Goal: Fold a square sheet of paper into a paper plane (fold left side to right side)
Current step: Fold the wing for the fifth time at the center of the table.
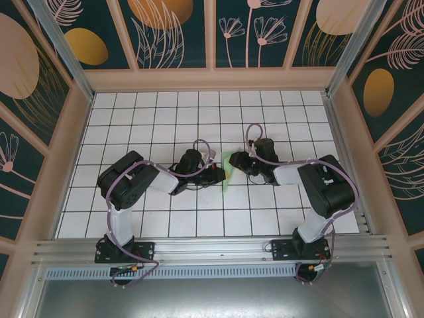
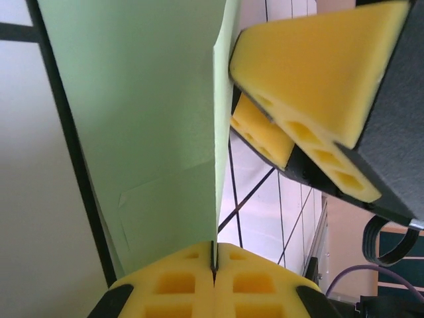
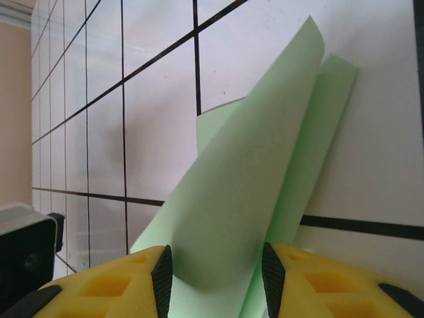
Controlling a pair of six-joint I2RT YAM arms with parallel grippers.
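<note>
Yellow foam pads of the left gripper (image 2: 213, 283) sat closest to the left wrist camera, pressed flat together with one thin edge of the paper plane (image 2: 146, 132) pinched in the seam between them. That slim, pointed piece of thin light green paper rose from the pinch as a smooth, matte panel, with one faint crease near its lower end and a sharp folded edge on its right side. Its far end was cut off by the top of that view. Just beside that folded edge were the yellow pads (image 2: 311, 73) of the other arm. From the right wrist, the right gripper (image 3: 217, 281) had its jaws standing apart, with a curled flap of the paper (image 3: 252, 179) between them. A second, flatter layer lay behind it against the white tiled table (image 3: 152, 99). Whether the pads actually pressed the flap could not be made out, and the paper's near end ran out of the bottom of the frame. From above, the paper (image 1: 226, 179) lay near the middle of the table (image 1: 165, 112), between the left gripper (image 1: 220, 175) and the right gripper (image 1: 237, 162). It appeared as a narrow green sliver, and the black gripper bodies hid most of its outline.
</note>
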